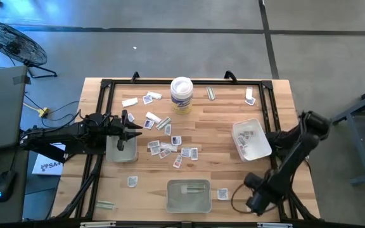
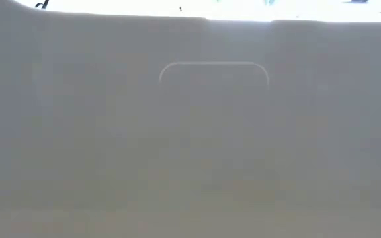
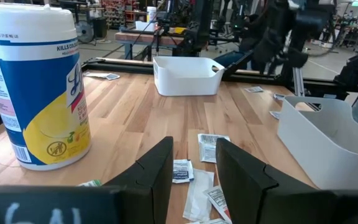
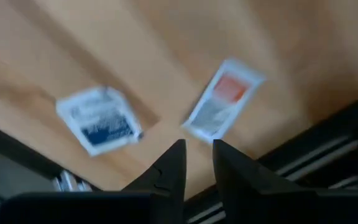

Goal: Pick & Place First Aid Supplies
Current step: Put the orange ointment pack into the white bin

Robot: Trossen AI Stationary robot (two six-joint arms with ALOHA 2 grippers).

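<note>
The first aid supplies are small white packets scattered on the wooden table, most of them in a cluster (image 1: 173,151) at mid-table. My left gripper (image 1: 139,128) hovers open just left of that cluster, beside the left tray (image 1: 120,150). In the left wrist view its fingers (image 3: 194,146) point over packets (image 3: 182,171) lying flat on the wood. My right gripper (image 1: 251,202) is at the near right corner. Its wrist view (image 4: 197,146) shows narrowly parted fingers above a blue-print packet (image 4: 101,121) and a red-print packet (image 4: 222,102). Neither gripper holds anything.
A white tub with a yellowish label (image 1: 181,95) (image 3: 36,87) stands at the far middle. A tray (image 1: 251,139) (image 3: 188,76) with packets sits at the right, another (image 1: 189,195) at the near edge. The low view is filled by a pale tray wall (image 2: 213,73). A black frame (image 1: 106,85) rims the table.
</note>
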